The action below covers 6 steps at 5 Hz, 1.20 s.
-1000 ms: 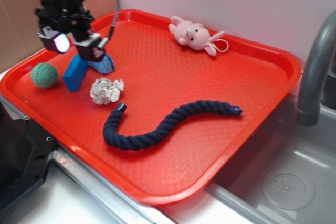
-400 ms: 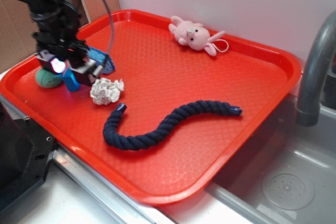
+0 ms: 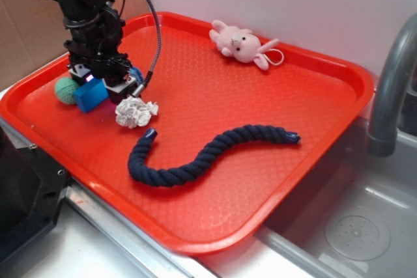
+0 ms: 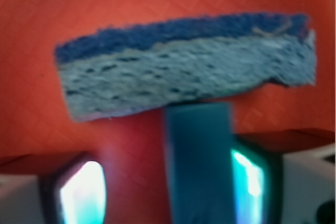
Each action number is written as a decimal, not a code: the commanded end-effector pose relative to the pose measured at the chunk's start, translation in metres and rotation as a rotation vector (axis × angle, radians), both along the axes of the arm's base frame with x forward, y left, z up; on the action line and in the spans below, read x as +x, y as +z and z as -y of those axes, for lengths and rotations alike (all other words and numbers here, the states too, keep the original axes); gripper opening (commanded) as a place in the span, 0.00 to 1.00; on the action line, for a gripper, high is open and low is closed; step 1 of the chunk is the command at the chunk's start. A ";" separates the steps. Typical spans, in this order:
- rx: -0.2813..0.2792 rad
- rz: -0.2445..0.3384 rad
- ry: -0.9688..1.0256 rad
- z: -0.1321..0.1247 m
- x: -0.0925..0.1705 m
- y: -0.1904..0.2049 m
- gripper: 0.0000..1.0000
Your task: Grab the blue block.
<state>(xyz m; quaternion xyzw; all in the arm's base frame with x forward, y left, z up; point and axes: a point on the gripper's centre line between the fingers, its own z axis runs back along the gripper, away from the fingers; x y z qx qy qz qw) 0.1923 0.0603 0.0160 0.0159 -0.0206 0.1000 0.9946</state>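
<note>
Exterior: the black robot hand has dropped from above to straddle the small smooth bright blue block, which lies on the red plastic tray beside the green ball.

Wrist: the block stands between the lit fingers, near the right one; the hand is released, with a clear gap left. The light blue porous sponge lies just beyond. Closing looks next.

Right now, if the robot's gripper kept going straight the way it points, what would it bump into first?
Probably the blue block: in the wrist view it already sits between the fingers of the gripper, nearer one finger. Straight beyond lies the red tray, with the lighter blue sponge further ahead, though depth is hard to judge.
</note>
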 end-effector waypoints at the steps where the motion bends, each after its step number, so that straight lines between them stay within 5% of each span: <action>1: -0.015 -0.013 0.001 0.010 -0.011 0.057 0.00; 3: -0.097 0.075 -0.041 0.026 -0.012 0.158 0.00; 4: -0.106 0.101 -0.013 0.023 -0.014 0.145 1.00; 6: -0.103 0.091 0.261 0.001 -0.021 0.057 1.00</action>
